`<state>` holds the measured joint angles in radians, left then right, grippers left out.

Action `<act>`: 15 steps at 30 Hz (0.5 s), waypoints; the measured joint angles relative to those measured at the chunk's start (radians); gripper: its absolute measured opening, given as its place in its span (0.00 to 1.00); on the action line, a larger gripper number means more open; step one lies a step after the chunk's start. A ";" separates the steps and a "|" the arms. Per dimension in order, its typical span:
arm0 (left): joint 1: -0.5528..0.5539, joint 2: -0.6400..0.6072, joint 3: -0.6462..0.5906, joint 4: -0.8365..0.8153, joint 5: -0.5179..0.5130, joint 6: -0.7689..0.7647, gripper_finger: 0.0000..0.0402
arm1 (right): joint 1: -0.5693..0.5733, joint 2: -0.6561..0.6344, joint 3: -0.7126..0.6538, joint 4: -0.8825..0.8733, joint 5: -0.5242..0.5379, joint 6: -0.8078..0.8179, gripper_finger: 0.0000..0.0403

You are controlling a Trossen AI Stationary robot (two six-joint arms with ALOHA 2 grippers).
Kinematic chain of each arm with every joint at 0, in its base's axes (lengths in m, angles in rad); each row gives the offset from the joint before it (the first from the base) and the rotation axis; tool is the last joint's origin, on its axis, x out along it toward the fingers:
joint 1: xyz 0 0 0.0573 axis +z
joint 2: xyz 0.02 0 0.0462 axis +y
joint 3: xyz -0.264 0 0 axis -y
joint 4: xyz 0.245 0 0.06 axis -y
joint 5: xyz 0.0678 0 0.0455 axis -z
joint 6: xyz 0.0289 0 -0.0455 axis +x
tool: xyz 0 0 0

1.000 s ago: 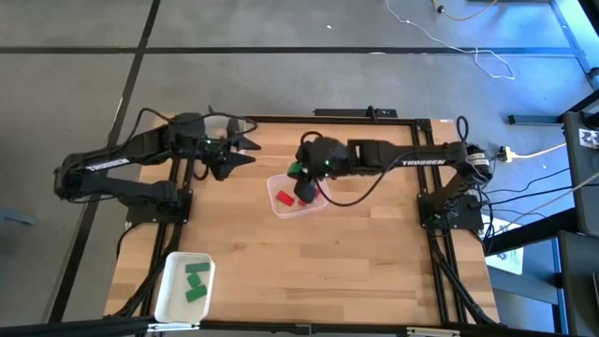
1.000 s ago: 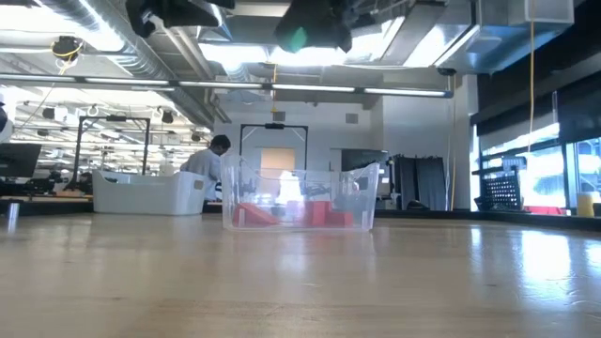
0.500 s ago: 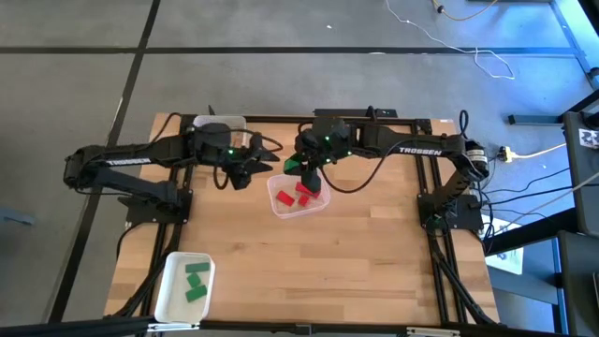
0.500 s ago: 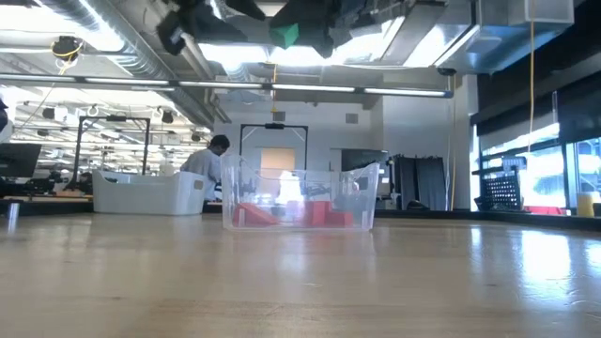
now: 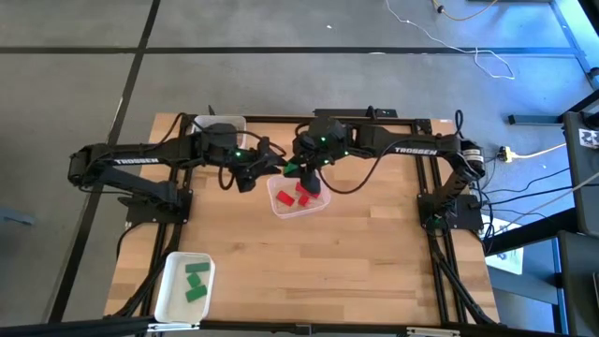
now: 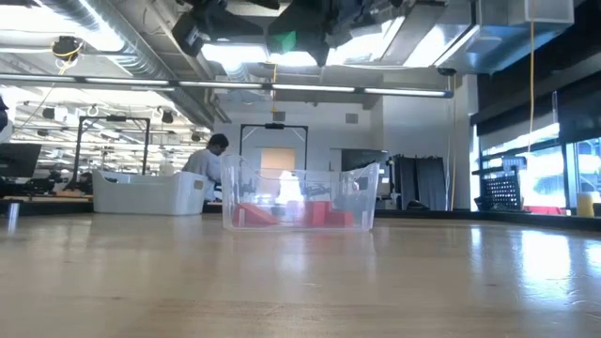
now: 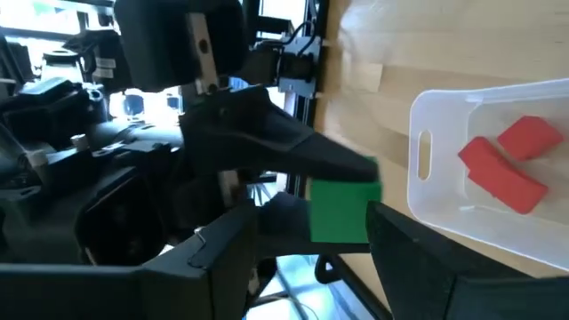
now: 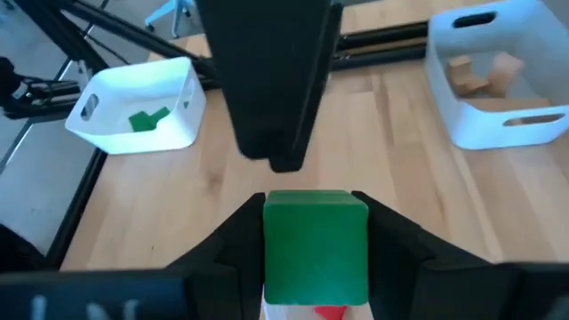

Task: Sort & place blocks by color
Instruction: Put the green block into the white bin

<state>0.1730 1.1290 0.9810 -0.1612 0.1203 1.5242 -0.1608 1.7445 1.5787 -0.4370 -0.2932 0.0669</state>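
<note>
While the right gripper (image 8: 316, 253) is clamping a green block (image 8: 316, 244) above the clear tray (image 5: 281, 201) of red blocks (image 5: 292, 195), the left gripper (image 5: 267, 167), jaws apart, is meeting it; a mistimed handover risks dropping green among red.

You see the clear tray (image 5: 298, 199) mid-table with blocks (image 5: 294, 197) inside, another tray (image 5: 182, 283) near left, a third (image 5: 219, 124) far left, both grippers meeting above the clear tray's far edge.
</note>
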 joint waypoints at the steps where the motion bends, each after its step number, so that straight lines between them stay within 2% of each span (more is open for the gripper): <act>1: 0.000 0.000 0.000 0.000 0.002 0.000 0.50 | 0.000 0.008 0.000 0.009 -0.007 -0.001 0.33; 6: 0.000 0.010 0.000 -0.011 0.001 -0.010 0.50 | 0.000 0.035 0.000 0.032 -0.030 -0.003 0.33; 15: 0.000 0.011 0.000 -0.130 -0.004 -0.028 0.50 | 0.000 0.045 0.000 0.027 -0.050 0.000 0.33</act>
<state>0.1730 1.1397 0.9813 -0.2915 0.1160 1.4960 -0.1604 1.7897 1.5787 -0.4099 -0.3431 0.0669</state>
